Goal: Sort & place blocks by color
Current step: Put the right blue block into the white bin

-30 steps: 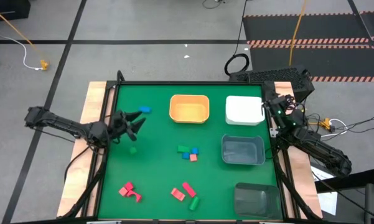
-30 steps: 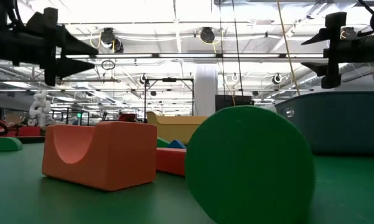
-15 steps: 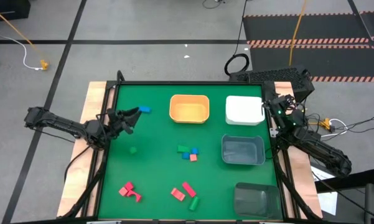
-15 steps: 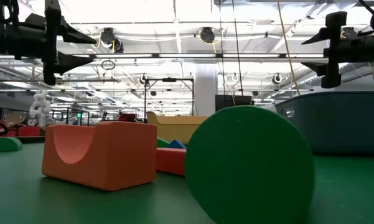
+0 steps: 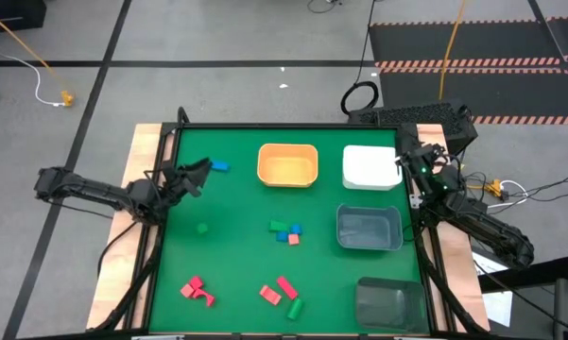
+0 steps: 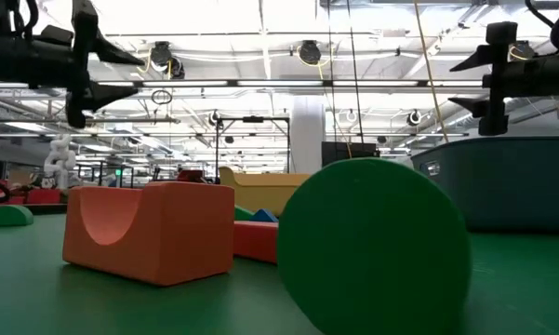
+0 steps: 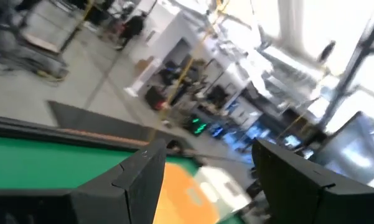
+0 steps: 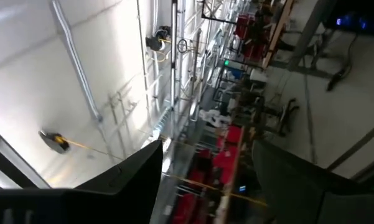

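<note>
The blocks lie loose on the green table [image 5: 236, 264]. A blue one [image 5: 218, 166] is at the far left and a small green one [image 5: 202, 228] left of centre. A green, blue and red cluster [image 5: 285, 231] lies mid-table. Red pieces [image 5: 197, 290] [image 5: 279, 289] and a green one [image 5: 295, 307] lie near the front. My left gripper [image 5: 202, 175] [image 6: 141, 74] [image 7: 205, 155] hovers open above the far-left table, close to the blue block and touching nothing. My right gripper [image 5: 403, 156] [image 6: 454, 84] [image 8: 205, 149] hovers open beside the white bin [image 5: 371, 166].
An orange bin [image 5: 287, 164] stands at the far middle, and a grey bin [image 5: 369, 229] and a clear bin [image 5: 389, 302] stand along the right side. Wooden rails edge the table. In the low view a red arch block [image 6: 149, 228] and a green round block [image 6: 372, 247] loom close.
My left gripper has rolled about its own line, and its fingertips have swung toward the table's far edge and a little up, nearer the blue block. It stays open. No block has moved.
</note>
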